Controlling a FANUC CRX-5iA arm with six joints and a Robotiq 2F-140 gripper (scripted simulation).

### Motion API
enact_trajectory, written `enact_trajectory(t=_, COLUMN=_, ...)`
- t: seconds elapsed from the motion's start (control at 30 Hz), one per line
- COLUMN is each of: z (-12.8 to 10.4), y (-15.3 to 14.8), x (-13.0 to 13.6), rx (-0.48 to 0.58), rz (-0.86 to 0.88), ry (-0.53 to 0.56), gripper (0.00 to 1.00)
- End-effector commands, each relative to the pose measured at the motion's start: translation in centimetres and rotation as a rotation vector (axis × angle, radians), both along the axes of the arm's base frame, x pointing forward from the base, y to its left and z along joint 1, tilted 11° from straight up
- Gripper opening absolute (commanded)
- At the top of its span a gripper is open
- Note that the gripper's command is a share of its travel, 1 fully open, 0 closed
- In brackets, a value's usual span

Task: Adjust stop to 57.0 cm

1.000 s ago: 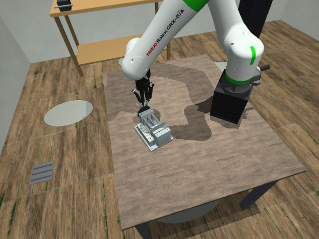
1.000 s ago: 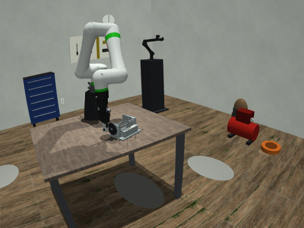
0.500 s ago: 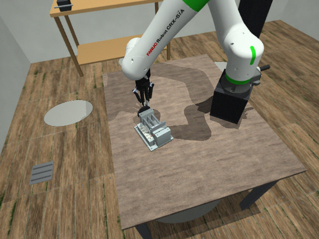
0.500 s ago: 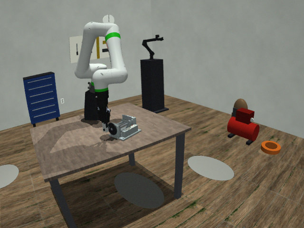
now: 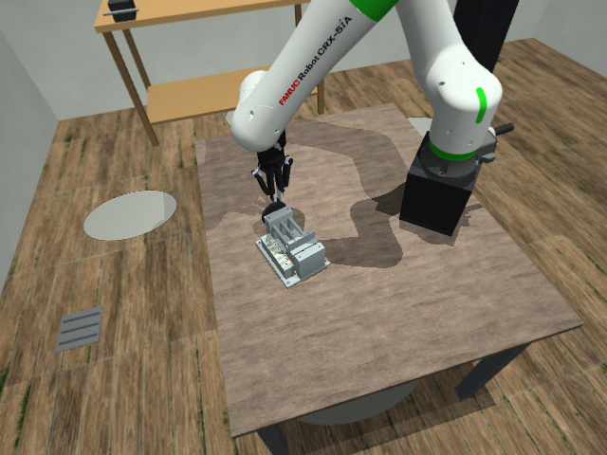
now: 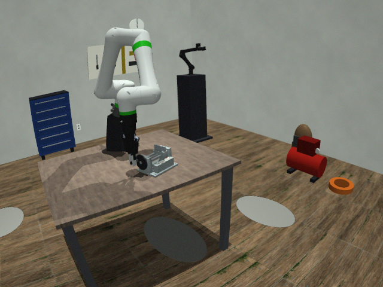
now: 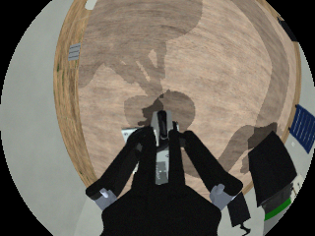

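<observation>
Stop fixture (image 5: pixel 293 252) is sitting on the table (image 5: pixel 392 313), near its middle. Handwheel (image 6: pixel 142 161) is sitting at the fixture's end facing the gripper (image 5: pixel 275 198), which is pinching it from above. Arm pedestal (image 5: pixel 433 200) is standing at the middle of the table's far edge.

Blue drawer cabinet (image 6: pixel 52 123), red compressor (image 6: pixel 306 160), orange ring (image 6: pixel 331 185), wooden shelf unit (image 5: pixel 128 78).

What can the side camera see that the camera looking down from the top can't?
Only the exterior view shows the blue drawer cabinet, the red compressor and the orange ring on the floor. Only the top view shows the wooden shelf and the grey floor grate. Both show the table, the grey stop fixture, and the gripper shut on its black handwheel.
</observation>
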State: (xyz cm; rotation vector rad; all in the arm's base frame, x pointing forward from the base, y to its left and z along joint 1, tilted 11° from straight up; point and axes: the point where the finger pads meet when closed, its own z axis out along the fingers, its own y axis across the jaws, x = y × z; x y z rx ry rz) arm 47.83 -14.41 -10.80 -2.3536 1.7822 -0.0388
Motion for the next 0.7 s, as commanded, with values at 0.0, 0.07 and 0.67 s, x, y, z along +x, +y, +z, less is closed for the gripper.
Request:
enact_trajectory(t=0.0, z=0.1, y=0.0, x=0.0, rx=0.0, rz=0.0, ry=0.0, gripper=0.04)
enact_trajectory(t=0.07, z=0.2, y=0.0, x=0.0, rx=0.0, rz=0.0, ry=0.0, gripper=0.04)
enact_trajectory(t=0.67, z=1.1, y=-0.1, x=0.2, rx=0.0, rz=0.0, ry=0.0, gripper=0.04)
